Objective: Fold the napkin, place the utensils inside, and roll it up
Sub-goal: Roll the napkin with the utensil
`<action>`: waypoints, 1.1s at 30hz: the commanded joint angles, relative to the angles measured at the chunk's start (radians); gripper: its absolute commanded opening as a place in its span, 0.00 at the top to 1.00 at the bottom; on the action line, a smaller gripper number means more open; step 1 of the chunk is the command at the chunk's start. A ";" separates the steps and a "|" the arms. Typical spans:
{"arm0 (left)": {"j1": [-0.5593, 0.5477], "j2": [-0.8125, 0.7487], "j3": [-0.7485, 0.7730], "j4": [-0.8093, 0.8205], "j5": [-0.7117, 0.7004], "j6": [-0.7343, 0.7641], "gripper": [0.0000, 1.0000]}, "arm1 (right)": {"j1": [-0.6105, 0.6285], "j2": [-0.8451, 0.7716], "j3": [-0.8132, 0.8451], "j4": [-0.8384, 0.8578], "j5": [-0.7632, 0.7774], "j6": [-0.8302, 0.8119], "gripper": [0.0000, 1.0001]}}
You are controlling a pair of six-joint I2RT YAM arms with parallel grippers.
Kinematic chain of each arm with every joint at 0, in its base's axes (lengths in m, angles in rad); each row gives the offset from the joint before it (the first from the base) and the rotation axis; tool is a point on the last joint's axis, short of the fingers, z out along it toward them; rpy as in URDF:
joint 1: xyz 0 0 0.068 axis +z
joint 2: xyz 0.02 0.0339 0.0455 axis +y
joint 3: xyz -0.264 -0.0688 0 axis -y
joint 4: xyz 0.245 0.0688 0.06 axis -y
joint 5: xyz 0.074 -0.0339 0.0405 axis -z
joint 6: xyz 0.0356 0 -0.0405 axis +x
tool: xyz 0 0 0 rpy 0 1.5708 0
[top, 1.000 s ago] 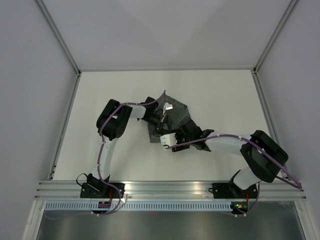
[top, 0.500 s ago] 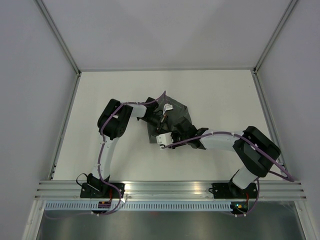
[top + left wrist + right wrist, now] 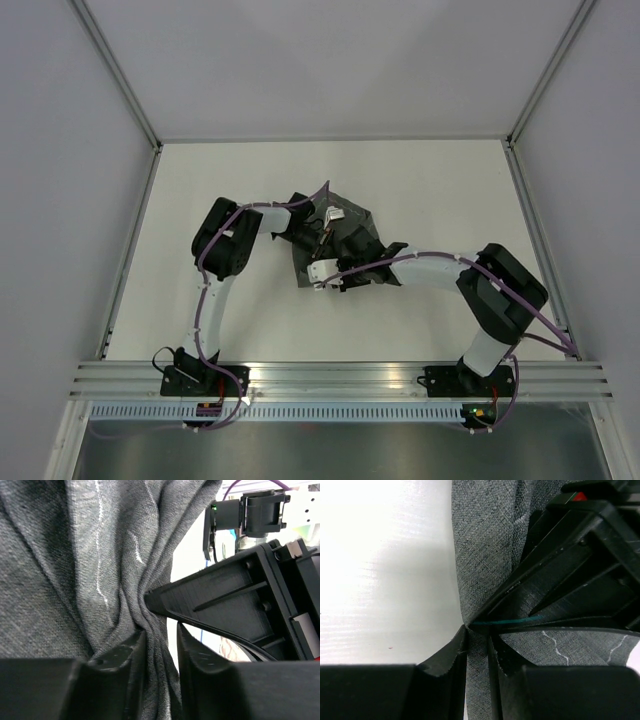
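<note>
Thin teal line (image 3: 510,622) lies crosswise in right wrist view; napkin (image 3: 485,540) bunched

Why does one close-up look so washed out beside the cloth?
Right wrist view: the bare table glares almost white, yet the napkin weave stays crisp. Left wrist view: even light, weave sharp. Top external view: soft, even light.

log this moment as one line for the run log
napkin: bunched, not rolled | left hand: letting go of napkin fold | right hand: pinching napkin edge, close beside left hand
</note>
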 commanded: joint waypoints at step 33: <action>0.010 -1.086 -0.548 0.601 -1.432 -0.334 0.50 | -0.223 0.630 0.761 -1.108 -0.518 -0.107 0.82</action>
